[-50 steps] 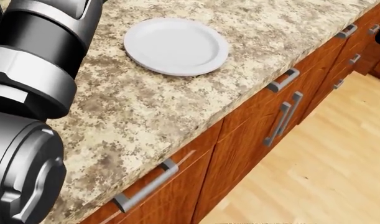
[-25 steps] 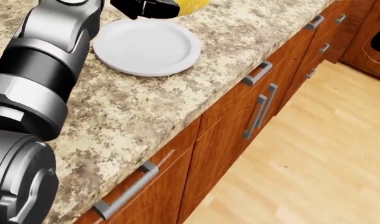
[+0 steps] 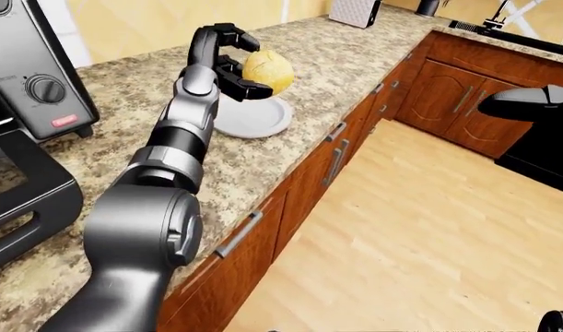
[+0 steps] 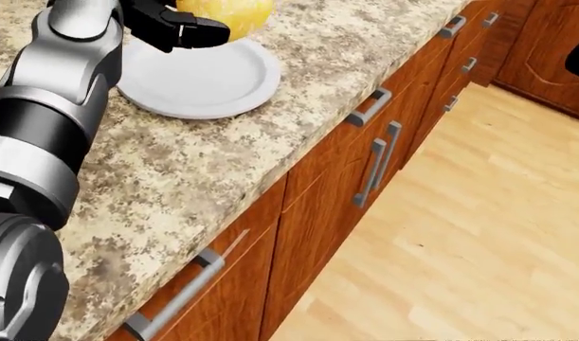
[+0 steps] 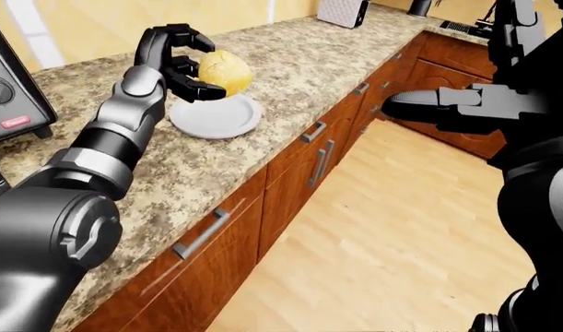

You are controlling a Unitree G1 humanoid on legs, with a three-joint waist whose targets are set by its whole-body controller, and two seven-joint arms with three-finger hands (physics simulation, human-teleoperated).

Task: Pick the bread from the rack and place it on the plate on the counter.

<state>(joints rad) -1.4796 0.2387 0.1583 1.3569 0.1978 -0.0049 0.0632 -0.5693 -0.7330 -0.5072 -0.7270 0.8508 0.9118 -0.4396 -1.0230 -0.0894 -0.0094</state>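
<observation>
The counter (image 3: 327, 62) is speckled stone, granite-like, in tan, brown and cream, with a dull polish; the plate (image 4: 199, 82) is smooth, plain white, ceramic-looking, faintly glossy at its rim; the bread (image 5: 224, 71) above it, at twelve o'clock of the plate in the head view, has a matt, floury yellow-gold crust; the left hand (image 3: 227, 66) is black, hard plastic with a low sheen, while the left arm (image 3: 171, 149) shows satin grey metal rings and glossy black sleeves; the cabinets (image 4: 318, 206) are reddish, varnished wood with brushed-metal handles (image 4: 370, 174); the floor (image 3: 428, 235) is pale, smooth wooden planking; the toaster oven (image 3: 28, 76) at nine o'clock in the left-eye view looks mostly black.
</observation>
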